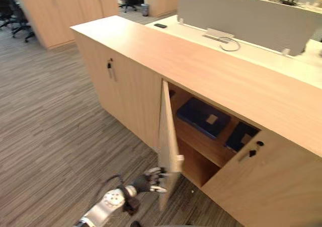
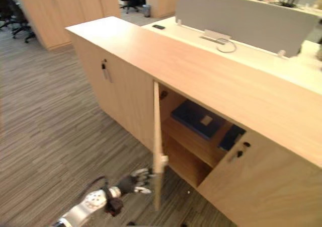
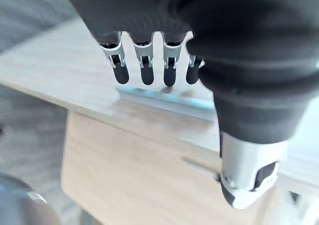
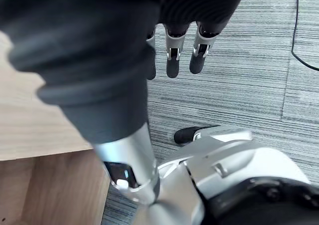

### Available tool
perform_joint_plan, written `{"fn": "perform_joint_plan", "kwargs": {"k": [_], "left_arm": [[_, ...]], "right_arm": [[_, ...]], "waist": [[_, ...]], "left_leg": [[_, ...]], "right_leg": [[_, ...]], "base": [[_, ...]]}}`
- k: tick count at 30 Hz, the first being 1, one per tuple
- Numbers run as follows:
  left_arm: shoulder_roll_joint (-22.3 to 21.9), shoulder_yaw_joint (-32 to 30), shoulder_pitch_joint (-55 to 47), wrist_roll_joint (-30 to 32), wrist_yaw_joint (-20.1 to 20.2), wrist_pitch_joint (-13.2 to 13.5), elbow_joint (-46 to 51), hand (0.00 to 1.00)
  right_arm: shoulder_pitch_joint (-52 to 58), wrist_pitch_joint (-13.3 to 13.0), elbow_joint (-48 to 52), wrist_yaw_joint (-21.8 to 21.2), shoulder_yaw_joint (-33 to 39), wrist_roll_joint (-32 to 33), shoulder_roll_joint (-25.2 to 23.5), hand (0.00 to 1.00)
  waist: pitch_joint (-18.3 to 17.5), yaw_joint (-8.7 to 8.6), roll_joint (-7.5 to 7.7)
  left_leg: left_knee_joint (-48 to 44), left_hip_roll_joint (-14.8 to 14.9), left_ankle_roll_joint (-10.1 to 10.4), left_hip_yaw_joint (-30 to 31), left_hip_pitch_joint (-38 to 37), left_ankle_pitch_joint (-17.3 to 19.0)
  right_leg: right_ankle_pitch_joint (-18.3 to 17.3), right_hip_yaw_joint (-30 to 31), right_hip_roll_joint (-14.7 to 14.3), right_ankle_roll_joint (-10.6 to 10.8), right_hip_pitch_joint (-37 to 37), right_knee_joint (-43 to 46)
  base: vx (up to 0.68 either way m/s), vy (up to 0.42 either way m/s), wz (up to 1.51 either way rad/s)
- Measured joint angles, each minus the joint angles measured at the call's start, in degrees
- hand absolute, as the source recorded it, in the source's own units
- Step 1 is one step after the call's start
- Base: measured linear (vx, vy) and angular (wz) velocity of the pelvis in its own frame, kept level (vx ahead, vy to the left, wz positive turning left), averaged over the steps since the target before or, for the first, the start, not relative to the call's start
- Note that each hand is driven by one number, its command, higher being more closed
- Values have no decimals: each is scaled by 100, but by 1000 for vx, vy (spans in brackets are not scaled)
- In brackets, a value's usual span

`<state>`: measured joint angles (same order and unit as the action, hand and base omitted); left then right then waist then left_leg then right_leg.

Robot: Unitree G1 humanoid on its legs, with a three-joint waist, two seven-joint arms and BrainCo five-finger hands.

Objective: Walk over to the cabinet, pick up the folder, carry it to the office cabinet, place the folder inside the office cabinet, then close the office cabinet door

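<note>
A dark blue folder [image 1: 204, 117] lies flat on the upper shelf inside the light wood office cabinet [image 1: 201, 68]. A second dark folder [image 1: 241, 136] lies beside it, partly behind the right door. The cabinet door [image 1: 168, 141] stands wide open, edge-on to me. My left hand [image 1: 151, 180] is low at the door's outer face near its bottom corner, fingers [image 3: 144, 68] straight and open, holding nothing. My right hand [image 4: 174, 55] hangs open over the carpet, fingers straight.
A closed cabinet door with a key [image 1: 109, 68] is left of the opening, another keyed door [image 1: 254, 151] right of it. Behind the cabinet stands a desk with a grey partition [image 1: 241, 18] and a black phone [image 1: 160, 25]. More cabinets [image 1: 60, 8] and chairs [image 1: 15, 15] stand at back left.
</note>
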<state>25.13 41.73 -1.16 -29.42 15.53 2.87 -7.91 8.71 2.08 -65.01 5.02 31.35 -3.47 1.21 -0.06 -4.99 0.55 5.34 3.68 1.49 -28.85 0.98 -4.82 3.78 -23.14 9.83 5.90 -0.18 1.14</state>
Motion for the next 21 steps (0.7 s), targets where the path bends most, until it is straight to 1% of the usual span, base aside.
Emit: {"fn": "perform_joint_plan", "kwargs": {"k": [1,2,3,7,9,13,17,19,21], "left_arm": [[-82,25,9,-41,50,34,98,0],[-221,36,40,-55,125,95,208,0],[-276,36,68,-61,149,130,263,0],[-302,26,81,-101,173,141,268,0],[-407,21,81,-193,177,141,218,0],[-504,1,73,-213,182,139,-23,0],[-590,-167,-15,-210,178,138,-189,0],[-680,-270,-24,-146,163,139,-355,0],[-752,-465,-36,222,24,179,-581,0]], "right_arm": [[-1,0,0,-5,-1,0,-1,0],[3,0,0,-34,5,0,4,0],[6,-3,1,-38,6,0,15,0],[88,-3,-2,-45,-92,-21,43,0],[98,-10,-2,-45,-218,-22,84,0],[99,-34,-2,-45,-224,-22,87,0],[110,-64,-1,-39,-321,-17,95,0],[99,-73,0,-36,-450,-17,153,0],[84,-77,3,-33,-455,-5,157,0]], "waist": [[-2,-38,2],[-8,-80,-28],[-15,-87,-35],[-29,-86,-41],[-55,-86,-66],[-57,-96,-66],[-62,-108,-73],[-52,-117,-60],[-66,-117,-77]], "left_leg": [[1,1,15,-9,-2,-15],[2,28,35,-12,-14,-55],[3,69,66,-7,-35,-117],[3,124,91,51,-123,-146],[4,95,54,73,-109,-148],[5,20,-4,101,-107,-109],[4,-36,-63,119,-142,-101],[4,-55,-84,118,-218,-82],[4,-55,-75,114,-251,-70]], "right_leg": [[-63,0,0,-36,2,2],[-166,-3,-22,-33,-3,21],[-224,-10,-58,-54,-24,18],[-273,-61,-128,-58,119,-70],[-277,-88,-105,-50,128,-86],[-266,-144,-36,-22,159,-108],[-226,-177,14,0,214,-118],[-222,-185,19,4,319,-148],[-222,-185,14,4,349,-172]], "base": [[-30,-61,-13],[-20,-69,-4],[-18,-71,-2],[9,-59,7],[37,-2,8],[47,14,6],[53,8,4],[42,2,3],[0,0,0]]}}
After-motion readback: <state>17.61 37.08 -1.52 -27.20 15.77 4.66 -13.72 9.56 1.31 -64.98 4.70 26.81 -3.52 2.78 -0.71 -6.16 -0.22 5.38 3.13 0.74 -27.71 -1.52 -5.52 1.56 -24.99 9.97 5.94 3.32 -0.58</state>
